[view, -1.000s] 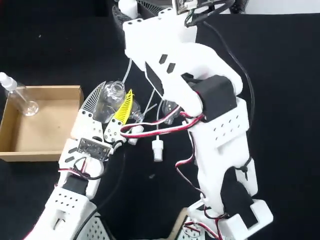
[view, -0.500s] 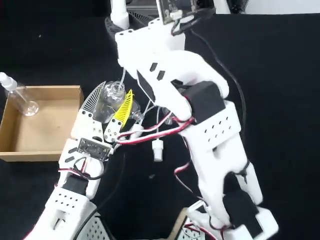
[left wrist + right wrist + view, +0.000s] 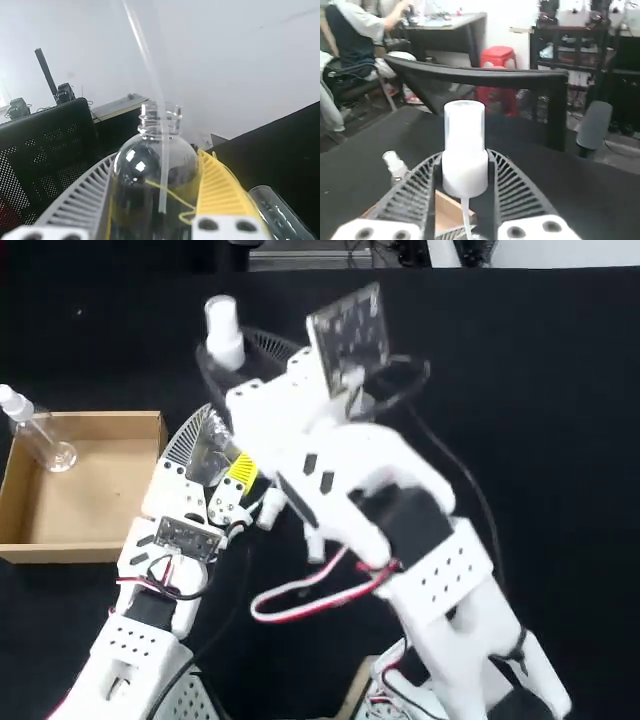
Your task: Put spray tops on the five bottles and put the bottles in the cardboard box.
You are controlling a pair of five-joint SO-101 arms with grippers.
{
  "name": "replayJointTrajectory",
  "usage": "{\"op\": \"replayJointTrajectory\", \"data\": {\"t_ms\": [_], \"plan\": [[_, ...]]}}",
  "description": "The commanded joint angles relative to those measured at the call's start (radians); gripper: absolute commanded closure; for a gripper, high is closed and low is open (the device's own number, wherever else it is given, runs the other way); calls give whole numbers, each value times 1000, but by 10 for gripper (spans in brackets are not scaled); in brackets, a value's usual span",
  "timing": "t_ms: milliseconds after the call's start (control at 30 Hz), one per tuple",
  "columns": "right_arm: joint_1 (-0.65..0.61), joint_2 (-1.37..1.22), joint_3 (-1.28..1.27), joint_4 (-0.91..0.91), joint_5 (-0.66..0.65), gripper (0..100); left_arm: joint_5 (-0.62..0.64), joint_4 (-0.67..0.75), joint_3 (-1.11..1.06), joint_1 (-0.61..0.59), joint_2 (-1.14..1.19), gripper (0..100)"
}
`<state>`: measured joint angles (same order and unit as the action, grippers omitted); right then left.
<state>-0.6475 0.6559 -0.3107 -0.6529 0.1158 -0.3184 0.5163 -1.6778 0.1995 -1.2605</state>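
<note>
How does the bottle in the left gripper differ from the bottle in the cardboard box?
The held bottle in the left gripper has a bare threaded neck; the boxed bottle in the cardboard box wears a white spray top. The first is clamped; the second leans in a box corner. Both are clear.

Bottle (image 3: 208,455) mostly hidden beneath right arm (image 3: 340,470).

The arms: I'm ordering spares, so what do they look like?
The left arm and right arm are white shells with black servo blocks and red, white and black cables. The left gripper has one grey and one yellow ribbed finger; the right gripper has two black ribbed fingers.
</note>
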Motion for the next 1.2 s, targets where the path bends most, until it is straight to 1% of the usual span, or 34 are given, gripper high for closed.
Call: {"op": "replayJointTrajectory", "data": {"t_ms": [0,200,500,533,633,767,900,1000,1067,1167], "plan": [[-12,56,-39,48,2,975,8,26,-25,-10,-8,970],[-18,68,-64,34,2,832,8,26,-25,-10,-8,970],[2,147,142,-184,-2,829,8,26,-25,-10,-8,970],[34,159,163,-215,-2,829,8,26,-25,-10,-8,970],[184,208,202,-334,-2,829,8,26,-25,-10,-8,970],[457,297,160,-491,-2,829,3,32,-25,-4,-17,970],[687,383,-16,-548,-2,828,6,18,-25,-5,-6,970],[847,463,-208,-543,-2,826,5,-91,-25,-8,-15,970],[898,516,-348,-503,-2,828,3,-147,-27,10,-17,969],[901,601,-561,-413,-2,828,3,-235,-27,31,-15,970]]}}
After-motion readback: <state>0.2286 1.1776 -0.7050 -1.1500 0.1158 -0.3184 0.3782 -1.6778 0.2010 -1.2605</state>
